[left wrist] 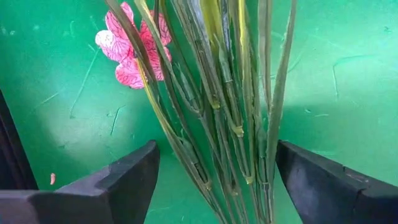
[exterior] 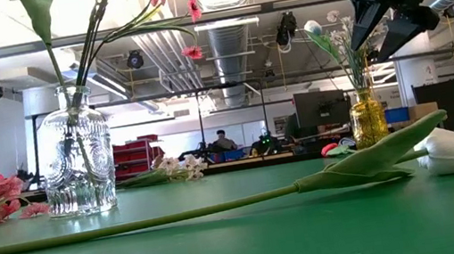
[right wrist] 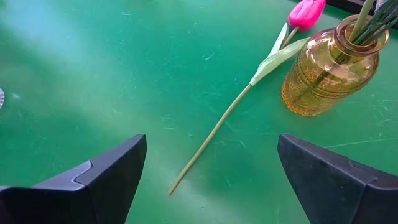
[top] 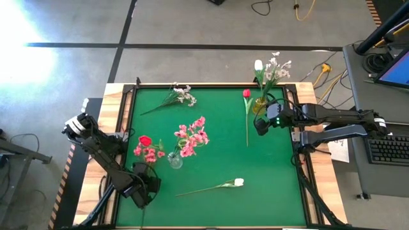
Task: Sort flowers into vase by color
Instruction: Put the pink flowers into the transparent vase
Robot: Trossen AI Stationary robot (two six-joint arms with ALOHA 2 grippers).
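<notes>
Left gripper [left wrist: 214, 180] wide around pink flower stems [left wrist: 217, 124], apparently not clamped; close squarely low on bunch. Right gripper [right wrist: 211, 180] wide, empty, above pink tulip [right wrist: 261, 68].

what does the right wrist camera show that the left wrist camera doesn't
Only the right wrist view shows the amber vase and the pink tulip lying beside it, ahead of the open right gripper. Only the left wrist view shows a bundle of green stems between the open left gripper's fingers, plus a pink blossom. Both show the green mat.
</notes>
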